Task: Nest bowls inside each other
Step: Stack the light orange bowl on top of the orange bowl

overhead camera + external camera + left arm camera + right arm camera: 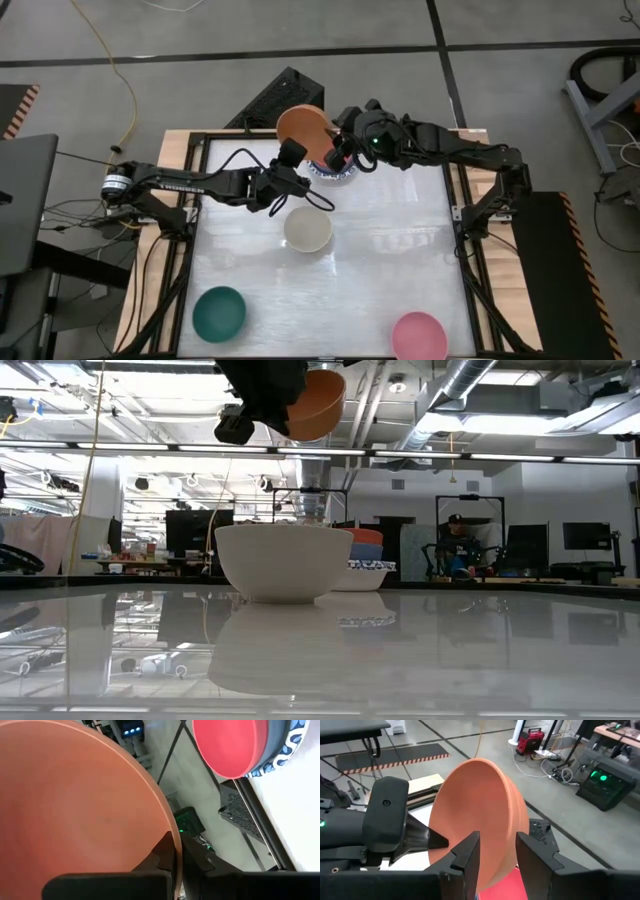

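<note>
Glossy white bench [400, 250] in an open lab of ducts, monitors and cabling, with a person seated far behind.

Held aloft over the bench's far edge: orange bowl [302, 125], tipped nearly on its side and pinched at the rim by the left claw [176, 847], pressed together on the thin wall. Meeting it from the other side: right claw [497, 845], spread astride the same rim, one finger inside the bowl and one outside, with no firm pinch to be made out.

Directly below and just beside the pair: a started stack on the bench, red bowl [227, 745] inside blue bowl [366, 550] inside a white bowl with a blue patterned rim [372, 566]. Standing alone nearer the middle: cream bowl [307, 229]. Well apart at the near edge: teal bowl [219, 312] toward the left arm's side, pink bowl [419, 335] toward the right's.

Judged as mid-task, in the carrying or hand-over step for the orange bowl, with three bowls nested and three singles not yet gathered. Called for next: levelling the orange bowl mouth-up, centring it over the red one, lowering until seated, then releasing cleanly. Likely hazards: slipping from an edge-only pinch, or knocking the stack askew on the way down.
</note>
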